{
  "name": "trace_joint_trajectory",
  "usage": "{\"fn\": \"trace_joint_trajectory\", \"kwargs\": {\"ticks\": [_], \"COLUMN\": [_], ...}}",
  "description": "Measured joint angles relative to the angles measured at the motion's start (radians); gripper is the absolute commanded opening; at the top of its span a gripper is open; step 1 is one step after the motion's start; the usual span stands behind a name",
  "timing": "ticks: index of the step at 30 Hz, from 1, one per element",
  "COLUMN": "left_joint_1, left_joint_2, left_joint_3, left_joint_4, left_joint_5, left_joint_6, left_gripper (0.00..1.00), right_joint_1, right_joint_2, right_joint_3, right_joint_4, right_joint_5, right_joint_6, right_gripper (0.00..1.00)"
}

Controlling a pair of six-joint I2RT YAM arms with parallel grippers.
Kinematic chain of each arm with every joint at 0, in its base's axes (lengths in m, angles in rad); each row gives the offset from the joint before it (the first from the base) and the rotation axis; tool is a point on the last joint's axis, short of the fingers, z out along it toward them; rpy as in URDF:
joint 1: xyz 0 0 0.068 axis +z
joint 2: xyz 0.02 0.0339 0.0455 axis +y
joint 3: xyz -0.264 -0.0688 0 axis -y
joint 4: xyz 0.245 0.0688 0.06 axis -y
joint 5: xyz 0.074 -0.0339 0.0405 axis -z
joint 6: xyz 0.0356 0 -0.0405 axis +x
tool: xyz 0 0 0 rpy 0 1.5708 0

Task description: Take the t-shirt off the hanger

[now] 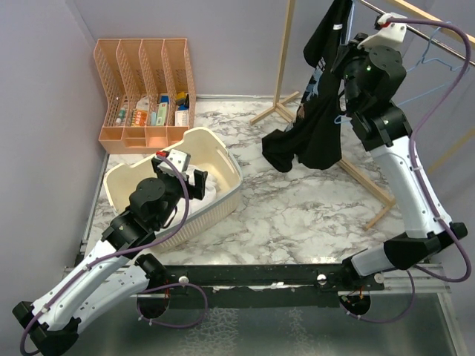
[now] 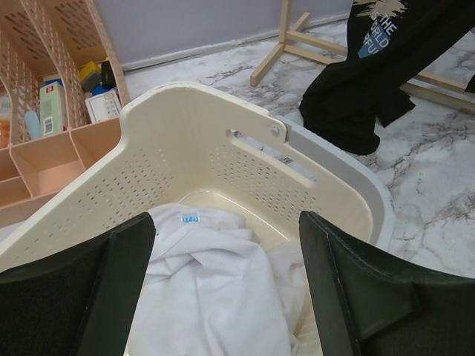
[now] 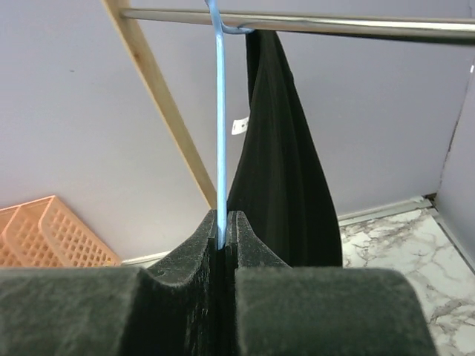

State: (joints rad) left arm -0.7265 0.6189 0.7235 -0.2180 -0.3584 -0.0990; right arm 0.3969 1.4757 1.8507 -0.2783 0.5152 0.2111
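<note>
A black t-shirt (image 1: 315, 126) hangs from the metal rail (image 3: 334, 24) of the wooden rack, its lower part draped down to the table. It also shows in the right wrist view (image 3: 282, 148) and the left wrist view (image 2: 364, 81). My right gripper (image 3: 225, 219) is shut on the thin blue hanger (image 3: 220, 111), whose hook sits over the rail beside the shirt. In the top view this gripper (image 1: 347, 74) is raised against the shirt. My left gripper (image 2: 226, 230) is open and empty above a white garment (image 2: 208, 282) lying in the cream laundry basket (image 2: 223, 126).
An orange desk organiser (image 1: 145, 89) with small items stands at the back left. The basket (image 1: 223, 159) sits left of centre. The rack's wooden legs (image 1: 367, 182) cross the table at the right. More pale blue hangers (image 1: 438, 55) hang further along the rail.
</note>
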Motion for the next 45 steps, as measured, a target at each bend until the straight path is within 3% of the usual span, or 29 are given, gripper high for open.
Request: {"fn": "trace_joint_trajectory", "kwargs": {"ticks": [8, 18, 23, 29, 39, 45], "left_joint_1": [0.001, 0.001, 0.001, 0.001, 0.004, 0.005], "left_joint_2": [0.000, 0.042, 0.143, 0.226, 0.415, 0.570], "left_joint_3": [-0.002, 0.008, 0.116, 0.301, 0.594, 0.669], "left_joint_4": [0.002, 0.064, 0.076, 0.115, 0.196, 0.212], "left_joint_5": [0.072, 0.243, 0.355, 0.491, 0.938, 1.164], "left_joint_6": [0.002, 0.021, 0.033, 0.047, 0.045, 0.018], "left_gripper": [0.88, 0.88, 0.88, 0.89, 0.90, 0.88], "right_joint_1": [0.000, -0.004, -0.004, -0.004, -0.004, -0.004], "right_joint_2": [-0.084, -0.364, -0.524, -0.679, -0.861, -0.914], "right_joint_3": [-0.016, -0.236, -0.311, -0.373, -0.512, -0.592], "right_joint_4": [-0.077, -0.210, -0.310, -0.434, -0.559, -0.589], "right_joint_5": [-0.197, -0.645, -0.806, -0.895, -1.030, -1.067], "right_joint_6": [0.016, 0.032, 0.042, 0.046, 0.058, 0.072], "right_gripper": [0.01, 0.01, 0.01, 0.01, 0.01, 0.01]}}
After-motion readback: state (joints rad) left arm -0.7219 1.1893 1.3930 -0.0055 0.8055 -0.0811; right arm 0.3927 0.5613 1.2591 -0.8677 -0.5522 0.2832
